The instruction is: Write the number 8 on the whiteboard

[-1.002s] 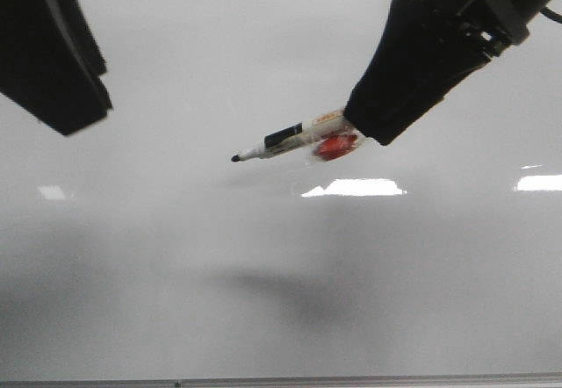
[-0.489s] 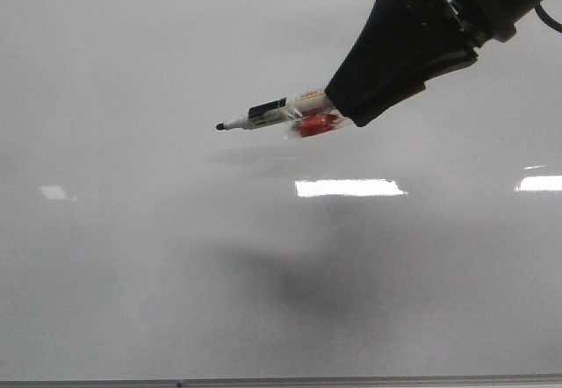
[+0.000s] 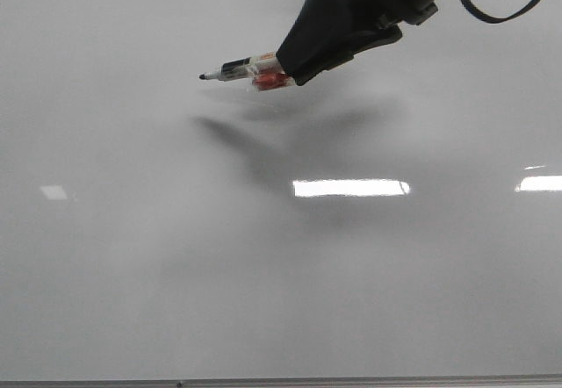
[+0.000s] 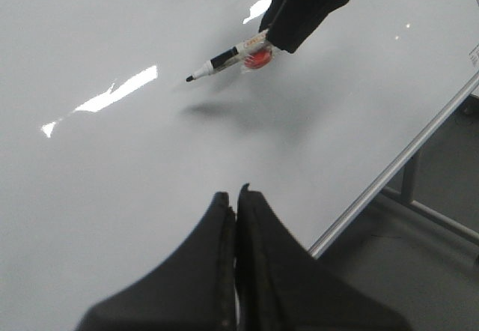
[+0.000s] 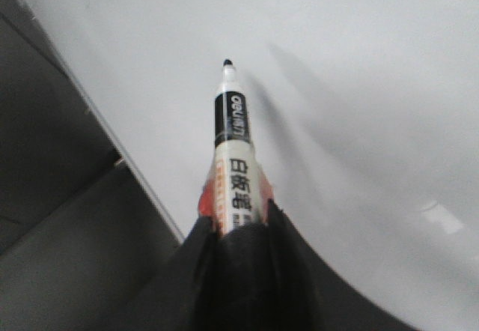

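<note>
The whiteboard (image 3: 176, 256) is a glossy pale grey board that fills the front view. No number 8 or any marker line shows on it. My right gripper (image 3: 294, 65) is shut on a white and black marker (image 3: 235, 70) with an orange part. The marker's black tip points left, just above the board's far part. The marker also shows in the left wrist view (image 4: 224, 58) and the right wrist view (image 5: 233, 155). My left gripper (image 4: 235, 196) is shut and empty, above the board's near part. It is out of the front view.
The whiteboard's metal edge strip (image 3: 281, 381) runs along the front; it also shows in the left wrist view (image 4: 389, 174). Dark floor and a frame leg (image 4: 408, 185) lie beyond the edge. Bright glare patches (image 3: 349, 188) lie on the board.
My right gripper has moved up the front view and left, away from me, with the marker. My left gripper has left the front view.
</note>
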Controlling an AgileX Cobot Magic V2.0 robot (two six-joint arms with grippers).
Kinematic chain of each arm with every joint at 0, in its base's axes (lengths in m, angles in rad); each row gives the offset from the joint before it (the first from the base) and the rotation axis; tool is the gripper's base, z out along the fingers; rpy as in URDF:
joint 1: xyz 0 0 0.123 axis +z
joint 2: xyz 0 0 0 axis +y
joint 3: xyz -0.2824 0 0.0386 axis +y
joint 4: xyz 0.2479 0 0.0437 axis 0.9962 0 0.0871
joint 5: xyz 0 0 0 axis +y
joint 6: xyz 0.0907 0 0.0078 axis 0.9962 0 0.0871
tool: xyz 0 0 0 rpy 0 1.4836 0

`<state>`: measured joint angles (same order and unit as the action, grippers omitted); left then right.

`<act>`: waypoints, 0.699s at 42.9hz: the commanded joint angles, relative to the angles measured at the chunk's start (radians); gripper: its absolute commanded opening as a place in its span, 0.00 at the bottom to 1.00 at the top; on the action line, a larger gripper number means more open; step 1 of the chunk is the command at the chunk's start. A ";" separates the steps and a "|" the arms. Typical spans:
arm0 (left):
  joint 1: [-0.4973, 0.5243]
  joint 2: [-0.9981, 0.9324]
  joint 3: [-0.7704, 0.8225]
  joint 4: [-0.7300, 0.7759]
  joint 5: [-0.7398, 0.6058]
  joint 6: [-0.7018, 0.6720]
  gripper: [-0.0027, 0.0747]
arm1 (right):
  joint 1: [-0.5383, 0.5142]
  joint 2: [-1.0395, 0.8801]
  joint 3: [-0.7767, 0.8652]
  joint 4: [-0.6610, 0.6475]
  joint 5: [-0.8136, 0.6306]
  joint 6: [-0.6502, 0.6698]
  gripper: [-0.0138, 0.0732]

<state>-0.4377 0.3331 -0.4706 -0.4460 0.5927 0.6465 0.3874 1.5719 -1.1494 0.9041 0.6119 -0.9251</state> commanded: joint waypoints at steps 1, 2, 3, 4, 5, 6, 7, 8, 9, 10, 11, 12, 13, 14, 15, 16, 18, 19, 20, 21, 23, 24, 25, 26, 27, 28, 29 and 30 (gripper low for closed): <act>0.002 0.008 -0.028 -0.029 -0.073 -0.003 0.01 | -0.002 -0.022 -0.041 0.043 -0.093 0.009 0.09; 0.002 0.008 -0.028 -0.029 -0.073 -0.003 0.01 | -0.002 -0.019 -0.041 0.043 -0.104 0.009 0.09; 0.002 0.008 -0.028 -0.029 -0.073 -0.003 0.01 | -0.002 -0.016 -0.041 0.043 -0.115 0.009 0.09; 0.002 0.008 -0.028 -0.029 -0.073 -0.003 0.01 | -0.002 -0.013 -0.041 0.043 -0.124 0.009 0.09; 0.002 0.008 -0.028 -0.029 -0.073 -0.003 0.01 | -0.002 -0.011 -0.041 0.043 -0.131 0.009 0.09; 0.002 0.008 -0.028 -0.029 -0.073 -0.003 0.01 | -0.002 -0.007 -0.042 0.044 -0.136 0.009 0.09; 0.002 0.008 -0.028 -0.029 -0.073 -0.003 0.01 | -0.002 -0.003 -0.044 0.044 -0.139 0.009 0.09; 0.002 0.008 -0.028 -0.029 -0.073 -0.003 0.01 | -0.002 0.001 -0.044 0.044 -0.141 0.009 0.09; 0.002 0.008 -0.028 -0.029 -0.073 -0.003 0.01 | -0.002 0.004 -0.044 0.044 -0.145 0.009 0.09; 0.002 0.008 -0.028 -0.029 -0.073 -0.003 0.01 | -0.002 0.009 -0.044 0.047 -0.146 0.009 0.09; 0.002 0.008 -0.028 -0.029 -0.073 -0.003 0.01 | -0.002 0.013 -0.044 0.052 -0.147 0.009 0.09; 0.002 0.008 -0.028 -0.029 -0.073 -0.003 0.01 | -0.002 0.016 -0.044 0.054 -0.150 0.009 0.09; 0.002 0.008 -0.028 -0.029 -0.073 -0.003 0.01 | -0.002 0.023 -0.044 0.057 -0.153 0.009 0.09; 0.002 0.008 -0.028 -0.029 -0.073 -0.003 0.01 | -0.002 0.026 -0.044 0.059 -0.154 0.009 0.09; 0.002 0.008 -0.028 -0.029 -0.073 -0.003 0.01 | -0.002 0.031 -0.044 0.060 -0.156 0.009 0.09; 0.002 0.008 -0.028 -0.029 -0.073 -0.003 0.01 | -0.001 0.038 -0.044 0.060 -0.156 0.009 0.09; 0.002 0.008 -0.028 -0.029 -0.073 -0.003 0.01 | -0.001 0.051 -0.044 0.060 -0.145 0.009 0.09; 0.002 0.008 -0.028 -0.029 -0.073 -0.003 0.01 | -0.001 0.060 -0.044 0.060 -0.131 0.009 0.09; 0.002 0.008 -0.028 -0.029 -0.073 -0.003 0.01 | -0.001 0.065 -0.044 0.060 -0.118 0.009 0.09; 0.002 0.008 -0.028 -0.029 -0.073 -0.003 0.01 | -0.001 0.071 -0.044 0.056 -0.106 0.008 0.09; 0.002 0.008 -0.028 -0.029 -0.073 -0.003 0.01 | -0.001 0.086 -0.044 0.045 -0.072 0.008 0.09; 0.002 0.008 -0.028 -0.029 -0.073 -0.003 0.01 | -0.001 0.091 -0.041 0.038 -0.056 0.008 0.09; 0.002 0.008 -0.028 -0.029 -0.073 -0.003 0.01 | -0.001 0.093 -0.041 0.033 -0.051 0.008 0.09; 0.002 0.008 -0.028 -0.029 -0.073 -0.003 0.01 | -0.001 0.093 -0.040 0.029 -0.044 0.009 0.09; 0.002 0.008 -0.028 -0.029 -0.073 -0.003 0.01 | -0.001 0.095 -0.039 0.019 -0.038 0.009 0.09; 0.002 0.008 -0.028 -0.029 -0.073 -0.003 0.01 | -0.001 0.093 -0.038 0.010 -0.034 0.012 0.09; 0.002 0.008 -0.028 -0.029 -0.073 -0.003 0.01 | -0.001 0.092 -0.037 0.001 -0.032 0.016 0.09; 0.002 0.008 -0.028 -0.029 -0.073 -0.003 0.01 | -0.001 0.089 -0.037 -0.009 -0.029 0.022 0.09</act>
<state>-0.4377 0.3328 -0.4691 -0.4460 0.5916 0.6465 0.3923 1.7034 -1.1630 0.9048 0.6031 -0.9212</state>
